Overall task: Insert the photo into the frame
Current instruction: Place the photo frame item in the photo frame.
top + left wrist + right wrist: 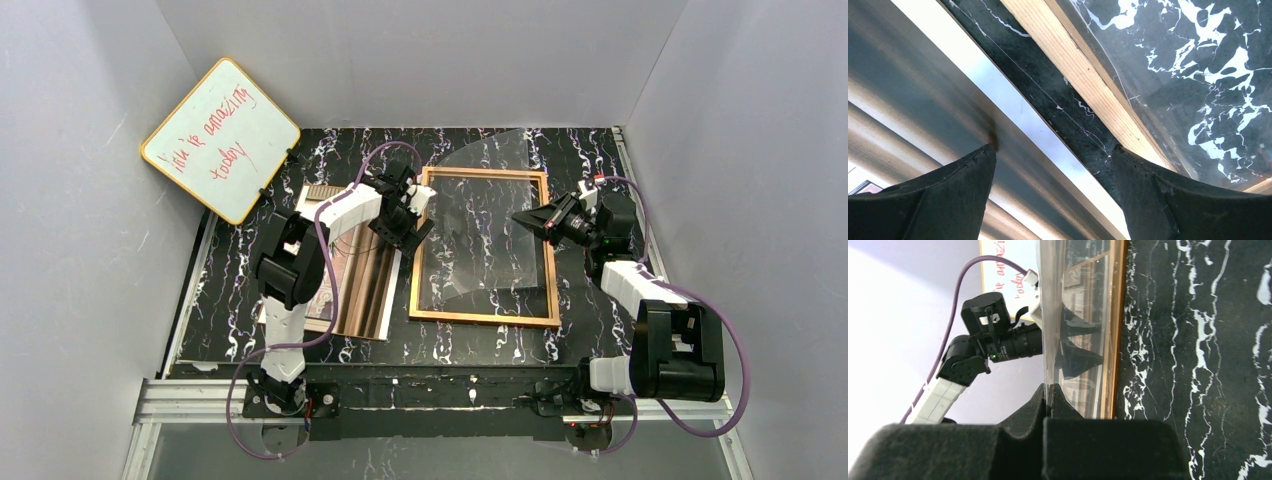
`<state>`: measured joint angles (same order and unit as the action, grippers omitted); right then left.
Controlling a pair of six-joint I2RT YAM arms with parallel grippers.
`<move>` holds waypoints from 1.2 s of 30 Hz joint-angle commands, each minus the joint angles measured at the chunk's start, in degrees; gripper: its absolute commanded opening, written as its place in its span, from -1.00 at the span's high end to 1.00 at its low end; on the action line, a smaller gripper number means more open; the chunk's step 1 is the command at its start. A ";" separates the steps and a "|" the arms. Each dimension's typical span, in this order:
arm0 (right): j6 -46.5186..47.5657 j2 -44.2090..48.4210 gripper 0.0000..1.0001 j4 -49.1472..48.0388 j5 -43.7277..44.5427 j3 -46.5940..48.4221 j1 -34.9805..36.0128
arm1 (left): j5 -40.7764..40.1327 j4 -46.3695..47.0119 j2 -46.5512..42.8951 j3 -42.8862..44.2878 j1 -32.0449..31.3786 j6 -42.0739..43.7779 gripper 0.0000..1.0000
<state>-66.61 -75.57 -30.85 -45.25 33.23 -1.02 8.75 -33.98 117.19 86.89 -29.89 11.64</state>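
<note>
The frame (483, 317), thin orange-brown wood, lies flat in the middle of the marbled table. Its clear pane (490, 160) is raised and bowed above it. My right gripper (522, 218) is shut on the pane's right edge; in the right wrist view the jaws (1050, 387) pinch the clear pane (1053, 330) beside the frame's wooden rail (1118, 315). The photo (355, 285) lies left of the frame, partly under my left arm. My left gripper (408, 222) hangs open over the photo's right edge. In the left wrist view the open gripper (1053, 150) straddles the white border of the photo (1013, 107), beside the frame (1083, 70).
A yellow-edged whiteboard (222, 138) with red writing leans on the back-left wall. Grey walls close in three sides. An aluminium rail (440, 400) runs along the near edge by the arm bases.
</note>
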 commanded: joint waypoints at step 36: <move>24.95 -4.52 0.97 26.72 5.62 10.07 -1.36 | 1.02 -0.48 -0.37 -1.33 0.00 1.19 -0.64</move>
<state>-42.94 -79.53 -5.58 -38.85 42.61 -3.11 7.92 -33.04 116.55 85.86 -29.71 13.26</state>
